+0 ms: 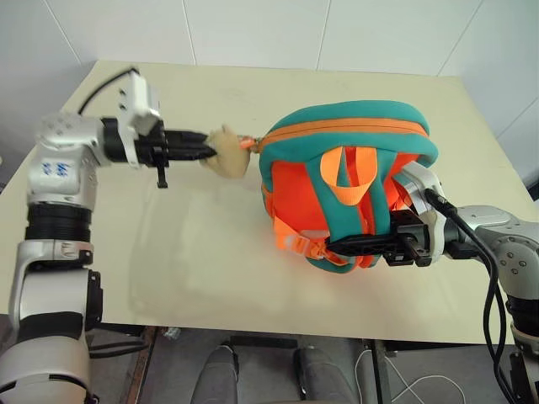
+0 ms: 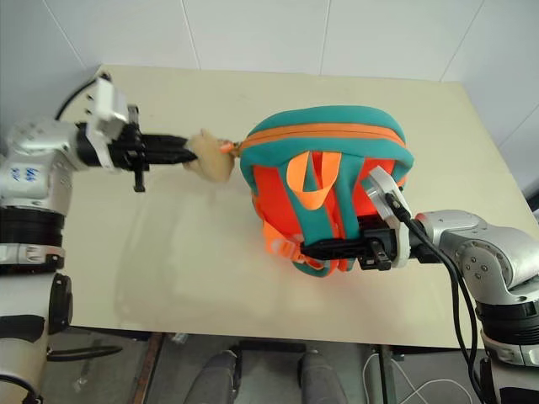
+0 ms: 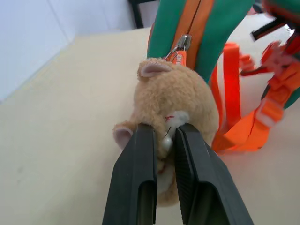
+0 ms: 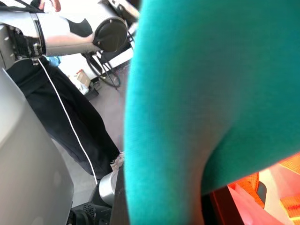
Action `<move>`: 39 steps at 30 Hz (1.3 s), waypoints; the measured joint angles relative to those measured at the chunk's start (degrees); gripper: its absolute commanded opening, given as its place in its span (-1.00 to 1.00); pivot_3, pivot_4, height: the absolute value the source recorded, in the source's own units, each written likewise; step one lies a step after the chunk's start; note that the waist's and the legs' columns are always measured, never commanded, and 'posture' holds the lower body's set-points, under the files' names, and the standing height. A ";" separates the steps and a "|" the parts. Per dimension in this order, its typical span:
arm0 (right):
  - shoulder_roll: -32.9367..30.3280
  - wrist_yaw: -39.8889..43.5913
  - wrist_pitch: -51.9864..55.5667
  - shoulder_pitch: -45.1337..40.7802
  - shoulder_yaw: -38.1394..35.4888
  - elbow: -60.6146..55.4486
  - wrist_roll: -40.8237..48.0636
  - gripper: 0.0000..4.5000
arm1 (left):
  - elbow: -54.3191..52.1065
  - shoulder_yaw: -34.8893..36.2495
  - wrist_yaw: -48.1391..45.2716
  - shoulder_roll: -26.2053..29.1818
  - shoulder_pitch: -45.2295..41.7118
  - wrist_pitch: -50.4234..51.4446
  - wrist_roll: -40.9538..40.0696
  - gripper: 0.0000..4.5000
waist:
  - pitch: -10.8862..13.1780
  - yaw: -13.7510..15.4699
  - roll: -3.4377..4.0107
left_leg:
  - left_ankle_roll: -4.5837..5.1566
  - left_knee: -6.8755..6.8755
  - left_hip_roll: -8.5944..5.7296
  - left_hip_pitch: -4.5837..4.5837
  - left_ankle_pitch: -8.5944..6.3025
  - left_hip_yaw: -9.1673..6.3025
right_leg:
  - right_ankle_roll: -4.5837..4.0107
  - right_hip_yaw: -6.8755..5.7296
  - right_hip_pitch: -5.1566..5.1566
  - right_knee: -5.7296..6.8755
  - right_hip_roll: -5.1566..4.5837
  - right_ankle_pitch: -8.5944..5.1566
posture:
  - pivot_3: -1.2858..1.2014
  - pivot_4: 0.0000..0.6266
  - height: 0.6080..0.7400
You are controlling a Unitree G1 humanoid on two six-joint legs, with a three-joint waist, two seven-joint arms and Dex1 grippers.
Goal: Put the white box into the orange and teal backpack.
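Observation:
The orange and teal backpack (image 1: 345, 126) stands on the table right of centre, straps facing me, with its zip along the top. A tan plush cat charm (image 1: 227, 153) hangs from the zip pull (image 3: 182, 44) at the backpack's left end. My left gripper (image 1: 209, 150) reaches in level from the left and is shut on that charm; its black fingers (image 3: 140, 159) pinch the plush face. My right gripper (image 1: 333, 248) comes in from the right and is shut on the backpack's lower teal edge. The white box is hidden.
The beige table (image 1: 210, 269) has bare surface in front of and left of the backpack. Its near edge runs well in front of my right gripper. A white tiled wall stands behind the far edge. A black cable (image 1: 472, 244) loops off my right wrist.

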 measured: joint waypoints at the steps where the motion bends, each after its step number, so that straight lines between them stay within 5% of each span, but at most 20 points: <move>1: 0.01 -0.56 0.06 0.37 -0.26 -0.45 0.17 -1.00 | 2.31 -0.92 0.97 -2.01 1.14 -2.72 1.65 -0.88 | 0.00 0.18 0.00 | 0.00 0.04 0.00 -0.01 0.00 0.00 | 0.01 0.00 0.02 0.00 -0.01 0.00 | 0.03 -0.52 1.00; 12: 1.26 -5.03 -0.30 3.05 -0.92 -2.22 0.52 -1.00 | 13.69 -4.05 6.37 -13.88 5.05 -13.76 7.73 -0.88 | -0.06 0.11 0.10 | 0.04 0.20 -0.03 -0.03 -0.02 0.00 | 0.06 0.00 0.06 0.08 -0.02 0.04 | 0.03 -0.52 1.00; 13: 2.08 -6.67 -0.40 3.03 -0.87 -2.51 -0.14 -0.86 | 12.67 -3.65 6.23 -13.88 6.24 -13.55 7.44 -0.88 | -0.07 0.12 0.08 | 0.04 0.24 -0.03 -0.01 -0.02 -0.01 | 0.07 0.00 0.09 0.08 -0.03 0.04 | 0.03 -0.52 1.00; 18: 3.87 -12.31 0.44 4.74 -2.85 -2.63 0.61 -0.14 | -2.74 -0.41 5.90 -12.48 14.87 -3.09 1.43 -0.17 | -0.08 0.10 0.07 | 0.06 0.22 -0.03 -0.06 -0.01 -0.01 | 0.09 0.00 0.10 0.05 -0.07 0.09 | 0.03 -0.52 1.00; 26: 1.73 -16.41 -6.10 10.46 -11.79 -4.77 -2.98 1.00 | -30.65 4.98 8.51 -1.73 31.90 13.79 -5.56 0.91 | -0.08 0.01 0.07 | 0.06 0.03 0.00 0.07 0.00 0.00 | -0.01 0.01 0.10 0.04 -0.07 0.06 | 0.03 -0.52 1.00; 39: -7.06 -5.81 -20.63 18.84 -19.49 5.37 -13.77 1.00 | -44.41 11.02 10.06 6.10 39.06 21.57 -12.20 0.99 | -0.07 -0.25 0.07 | 0.07 -0.43 0.00 0.49 0.02 0.31 | -0.11 0.20 0.27 -0.27 -0.11 0.10 | 0.03 -0.52 1.00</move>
